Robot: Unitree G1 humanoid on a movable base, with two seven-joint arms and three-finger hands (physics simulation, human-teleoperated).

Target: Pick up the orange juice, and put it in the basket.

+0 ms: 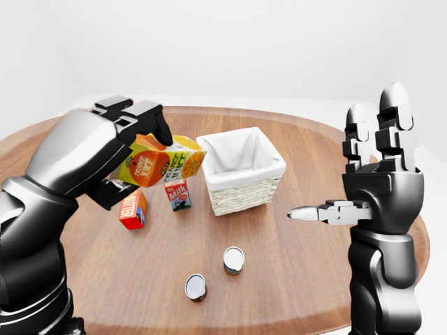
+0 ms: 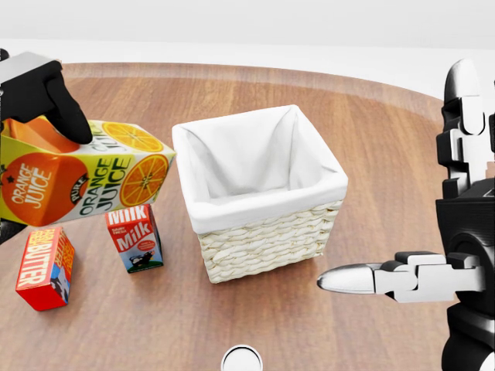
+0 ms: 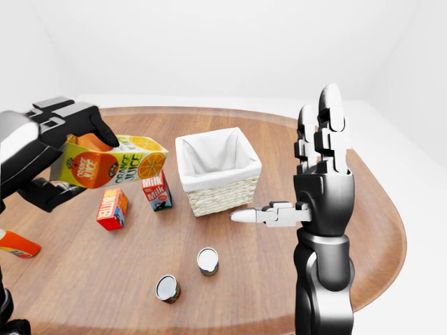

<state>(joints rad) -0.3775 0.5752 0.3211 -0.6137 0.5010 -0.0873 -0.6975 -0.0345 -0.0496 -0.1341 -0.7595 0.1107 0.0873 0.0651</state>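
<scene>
Left hand (image 1: 115, 150): glossy grey-silver shell, black blocky three-finger segments; right hand (image 3: 307, 183): black palm and forearm, chrome rounded fingertips, silver segmented thumb; both arms dark, ribbed at the joints.

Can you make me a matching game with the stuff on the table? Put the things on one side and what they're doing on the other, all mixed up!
Things:
1. orange juice
2. basket
3. milk carton
4. two cans

What they're doing:
A. standing on the table under the lifted carton
B. held up in the air, lying sideways, in the left hand
C. lined with white cloth, nothing inside
D. sitting on the table low in the left-eye view

Pairs: 1-B, 2-C, 3-A, 4-D
</scene>
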